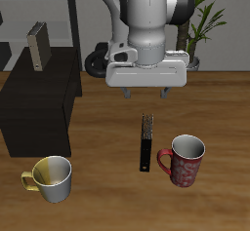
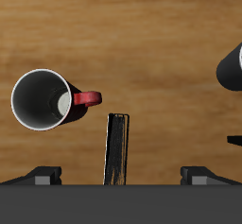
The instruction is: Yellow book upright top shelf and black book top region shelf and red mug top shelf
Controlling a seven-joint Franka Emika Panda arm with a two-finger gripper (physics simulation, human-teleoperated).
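Pincer [image 1: 147, 92] work comes first: my two fingers hang apart, clamped on nothing, high over the wooden table [image 1: 107, 147]. The long, thin black book [image 1: 146, 143] stands upright on the wood just below me, slightly nearer the table's front edge. Its long axis runs from the back of the table toward the front. The wrist view shows its narrow spine [image 2: 115, 148] running straight up between my two fingers, which stand to either side of it. So my opening looks set across the book's thin width, and I judge that a plain descent is what the next move needs.

The dark red mottled mug with a red handle [image 1: 184, 161] stands upright just beside the black book, on the side away from the shelf. The small thick book with a greyish cover and dull yellow side [image 1: 38, 46] already stands upright on the flat top of the low boxy black shelf [image 1: 37, 103], well apart from me. A white-and-yellow mug [image 1: 51, 177] sits near the front edge, before the shelf.

My own body cuts off the near end of the black book in the wrist view, and I cannot make out the book's thickness. A dark rounded shape [image 2: 230, 67] at that view's edge is probably the other mug.
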